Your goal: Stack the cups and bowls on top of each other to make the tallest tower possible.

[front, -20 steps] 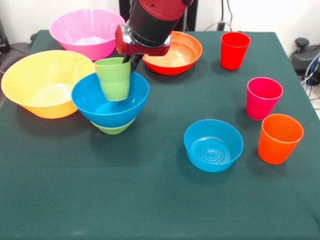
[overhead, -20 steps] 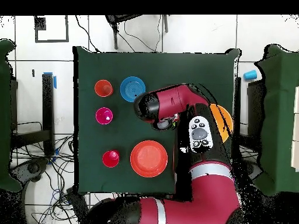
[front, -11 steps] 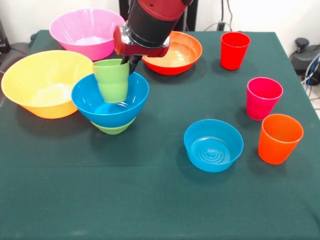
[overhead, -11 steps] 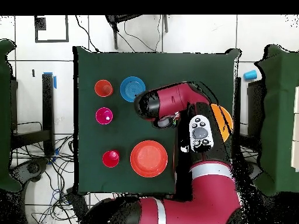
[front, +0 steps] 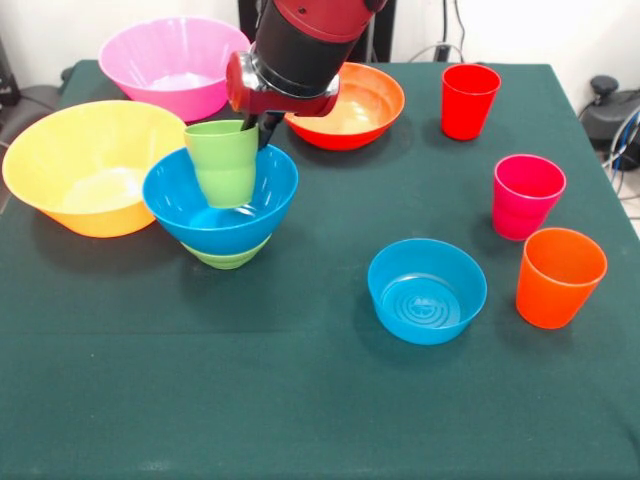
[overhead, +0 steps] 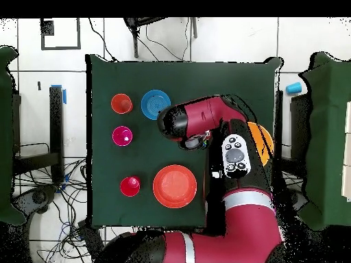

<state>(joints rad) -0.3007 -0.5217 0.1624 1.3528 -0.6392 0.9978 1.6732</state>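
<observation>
The tower is a wide blue bowl [front: 180,212] nested in a small green bowl [front: 226,258] at the table's left centre. The light green cup [front: 224,165] hangs slightly tilted inside the blue bowl, its base down near the bowl's bottom. My gripper [front: 255,122] is shut on the cup's far rim. Red cup [front: 469,100], magenta-pink cup [front: 526,195] and orange cup [front: 559,277] stand upright on the right. In the overhead view my arm [overhead: 206,123] hides the tower and the gripper.
The big yellow-orange bowl [front: 80,165] touches the tower's left side. The big pink bowl [front: 175,65] and the shallow orange-red bowl [front: 355,105] sit behind it. The small translucent blue bowl [front: 427,290] lies at front right, beside the orange cup.
The gripper has carried the green cup slightly left and a little lower into the blue bowl. It has barely moved in the last half second.
</observation>
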